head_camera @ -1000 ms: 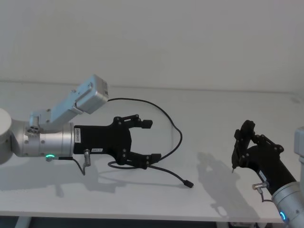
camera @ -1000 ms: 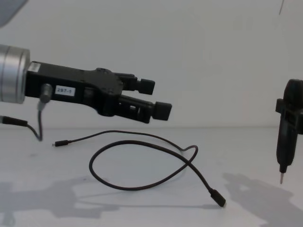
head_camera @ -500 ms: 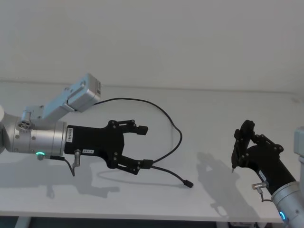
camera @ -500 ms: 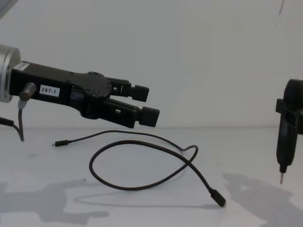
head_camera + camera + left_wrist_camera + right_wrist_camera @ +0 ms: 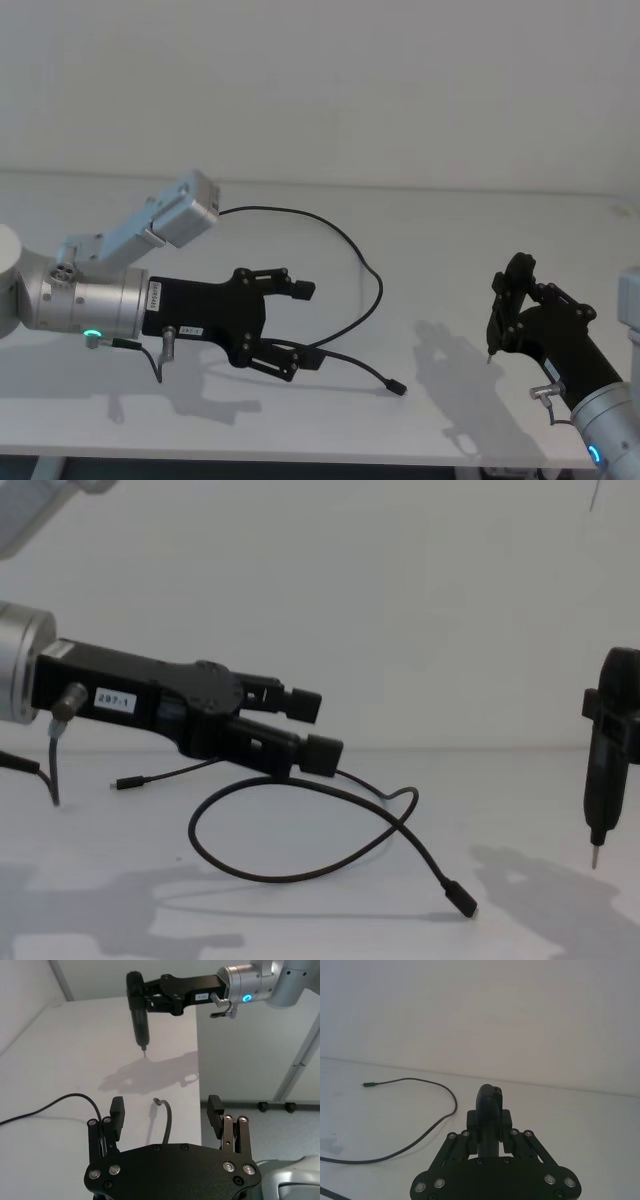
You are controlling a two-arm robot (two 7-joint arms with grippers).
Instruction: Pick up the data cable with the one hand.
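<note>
Looking at a long, thin black data cable (image 5: 380, 290) lying loose on the white table (image 5: 450, 230), curled into one big loop with a small black plug at each end. Got the left gripper (image 5: 305, 325) hanging low over the loop's left side, fingers spread wide with nothing clamped between them; can't tell if the lower finger touches the cable. Also spotting the right gripper (image 5: 512, 300) parked well off to the right.

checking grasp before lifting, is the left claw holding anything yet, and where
Nothing: the left claw hangs open over the long thin black data cable, fingers astride one stretch, not closed on it. The right claw is parked far right.
</note>
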